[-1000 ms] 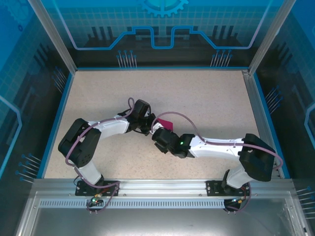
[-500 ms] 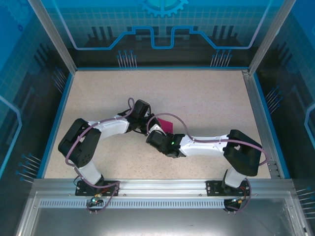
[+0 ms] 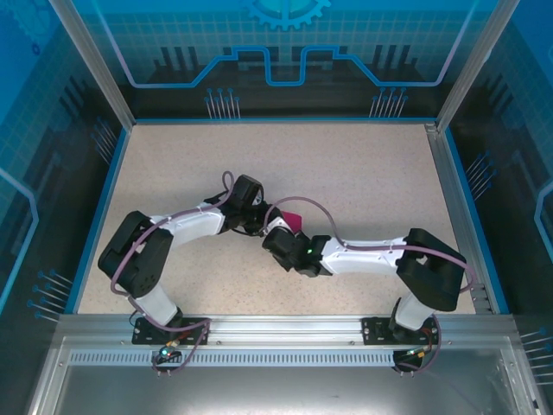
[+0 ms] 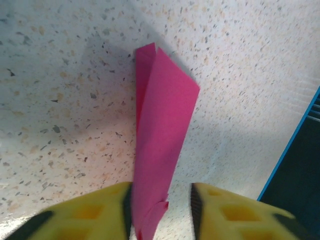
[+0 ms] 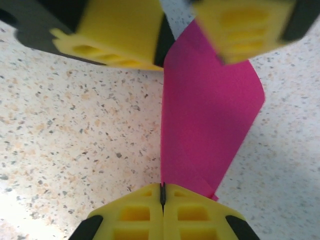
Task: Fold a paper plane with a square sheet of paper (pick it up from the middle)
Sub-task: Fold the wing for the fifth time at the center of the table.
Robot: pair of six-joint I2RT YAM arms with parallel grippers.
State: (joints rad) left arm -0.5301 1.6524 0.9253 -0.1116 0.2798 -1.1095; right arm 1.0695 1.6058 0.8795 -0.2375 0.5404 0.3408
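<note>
Now the right gripper [image 5: 162,197] sits closer in to the sheet of paper [image 5: 210,110] than a second ago. Its elbow has drawn inward with it, and less pink shows from above. Its fingers are pressed together on one end of the paper, right on the folded edge. The left gripper [image 4: 161,200] is at the paper's other end, fingers spread, with the doubled sheet standing on edge between them and lying against one finger only. I judge the hold is passing to the right side so a crease can be worked. Whether the paper touches the table [image 3: 363,164] I cannot tell. Open tabletop lies all round the paper and the blue rim [image 3: 281,121] is well apart from it. Both wrists crowd the paper, though, so swinging room there is tight.
</note>
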